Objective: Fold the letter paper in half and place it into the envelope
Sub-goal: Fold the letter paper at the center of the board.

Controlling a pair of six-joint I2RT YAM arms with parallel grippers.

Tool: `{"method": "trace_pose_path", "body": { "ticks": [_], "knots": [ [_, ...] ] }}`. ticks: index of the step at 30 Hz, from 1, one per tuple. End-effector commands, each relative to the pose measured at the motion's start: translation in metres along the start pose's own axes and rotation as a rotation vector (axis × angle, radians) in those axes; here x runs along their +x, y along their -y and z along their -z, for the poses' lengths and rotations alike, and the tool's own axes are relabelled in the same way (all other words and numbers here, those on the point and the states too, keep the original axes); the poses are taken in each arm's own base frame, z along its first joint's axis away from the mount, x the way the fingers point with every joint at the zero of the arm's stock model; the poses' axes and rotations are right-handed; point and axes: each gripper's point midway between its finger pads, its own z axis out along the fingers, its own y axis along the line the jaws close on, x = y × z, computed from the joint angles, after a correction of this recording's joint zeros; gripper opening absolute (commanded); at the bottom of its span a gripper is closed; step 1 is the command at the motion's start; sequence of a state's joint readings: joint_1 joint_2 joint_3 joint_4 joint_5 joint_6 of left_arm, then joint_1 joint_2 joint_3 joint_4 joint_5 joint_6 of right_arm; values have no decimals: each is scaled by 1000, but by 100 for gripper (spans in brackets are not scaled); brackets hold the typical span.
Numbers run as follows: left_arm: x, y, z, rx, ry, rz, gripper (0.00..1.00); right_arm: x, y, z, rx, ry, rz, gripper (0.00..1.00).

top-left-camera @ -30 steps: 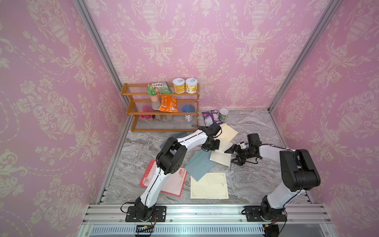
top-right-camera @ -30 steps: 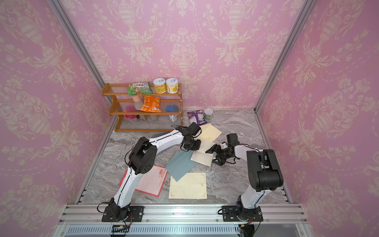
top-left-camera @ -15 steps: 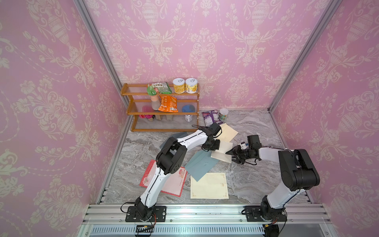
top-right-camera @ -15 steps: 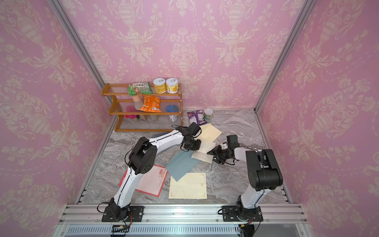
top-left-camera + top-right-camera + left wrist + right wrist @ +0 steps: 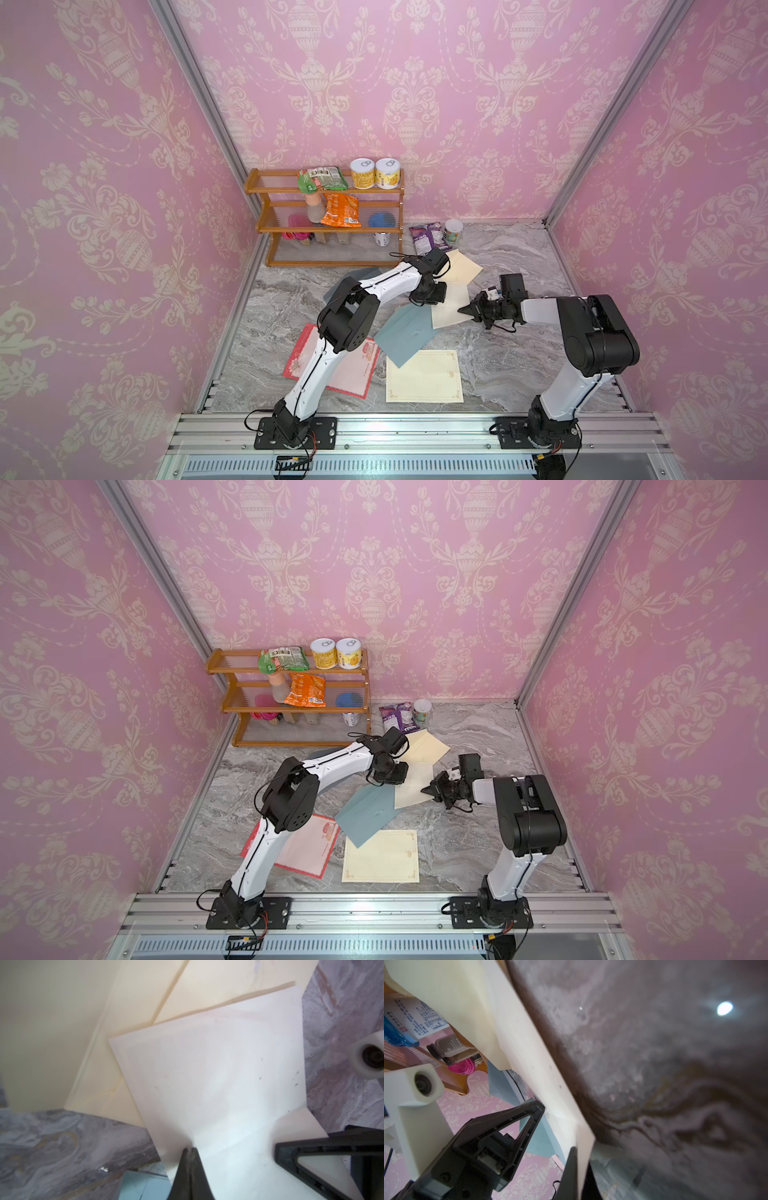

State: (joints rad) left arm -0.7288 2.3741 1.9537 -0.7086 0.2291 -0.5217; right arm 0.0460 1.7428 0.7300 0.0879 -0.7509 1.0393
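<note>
Letter paper (image 5: 451,307) carried between two arms, just in front of the cream envelope (image 5: 464,266). The left gripper (image 5: 191,1150) is pinched onto one edge of the paper. The right gripper (image 5: 580,1159) is closed on the opposite edge, with one finger above the paper and one below. At the right gripper's side the paper is raised clear of the marble table (image 5: 498,365) and bows slightly.

Progress: the held paper looks about half the size of the bordered sheet (image 5: 424,376) lying flat nearer the arm bases than the cream envelope. The fold therefore appears done. Insertion remains: in the left wrist view the paper's far edge overlaps the cream envelope but lies on top of it, not inside. A blue envelope (image 5: 405,332) lies on the near side of the cream envelope, touching the paper's corner.

Orientation: the paper's long axis appears to run toward the cream envelope, leading with a short edge, though foreshortening leaves this uncertain.
</note>
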Motion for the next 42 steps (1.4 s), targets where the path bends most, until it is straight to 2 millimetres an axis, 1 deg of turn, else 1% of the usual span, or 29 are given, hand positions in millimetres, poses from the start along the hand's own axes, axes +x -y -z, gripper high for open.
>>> {"method": "trace_pose_path", "body": {
  "ticks": [1, 2, 3, 4, 5, 6, 7, 8, 9, 10, 11, 14, 19, 23, 25, 27, 32, 33, 36, 39, 42],
  "knots": [
    [-2, -5, 14, -67, -30, -30, 0, 4, -21, 18, -5, 13, 48, 0],
    [-11, 0, 28, -68, -1, -44, 0, 4, -27, 24, -3, 23, 62, 0],
    [-22, 6, 43, -68, 33, -56, 2, 6, -32, 30, 5, 32, 77, 0],
    [-30, 10, 58, -65, 63, -62, 10, 7, -37, 37, 14, 46, 87, 0],
    [-38, 13, 70, -62, 90, -60, 23, 7, -43, 42, 12, 60, 98, 0],
    [-45, 14, 83, -62, 115, -48, 41, 7, -52, 49, 3, 80, 107, 0],
    [-50, 15, 94, -59, 139, -29, 57, 6, -60, 54, -8, 97, 113, 0],
    [-54, 15, 102, -53, 158, -6, 67, 5, -68, 58, -19, 113, 117, 0],
    [-59, 14, 112, -42, 179, 22, 80, 3, -75, 63, -32, 130, 116, 0],
    [-63, 12, 119, -36, 198, 51, 95, 1, -81, 65, -40, 144, 115, 0],
    [-67, 10, 125, -31, 212, 87, 99, -2, -87, 68, -49, 161, 115, 0],
    [-77, 4, 139, 9, 242, 195, 99, -16, -104, 69, -73, 214, 94, 0],
    [-99, -5, 161, 104, 301, 398, 99, -44, -142, 66, -161, 311, 49, 0],
    [-117, -3, 169, 248, 343, 557, 99, -60, -170, 59, -242, 354, -1, 0],
    [-125, 1, 169, 322, 360, 625, 99, -65, -183, 54, -292, 367, -29, 0],
    [-129, 3, 166, 375, 365, 679, 99, -66, -192, 51, -322, 377, -43, 0],
    [-133, 6, 154, 500, 374, 829, 98, -61, -204, 38, -371, 382, -60, 0],
    [-130, 4, 150, 512, 371, 859, 97, -60, -206, 37, -383, 386, -60, 0],
    [-125, 3, 145, 533, 376, 903, 95, -58, -210, 32, -415, 402, -69, 0],
    [-121, 2, 146, 547, 400, 927, 92, -54, -216, 25, -438, 394, -63, 0],
    [-120, 4, 147, 566, 409, 946, 86, -50, -215, 21, -441, 402, -71, 0]
  ]
}}
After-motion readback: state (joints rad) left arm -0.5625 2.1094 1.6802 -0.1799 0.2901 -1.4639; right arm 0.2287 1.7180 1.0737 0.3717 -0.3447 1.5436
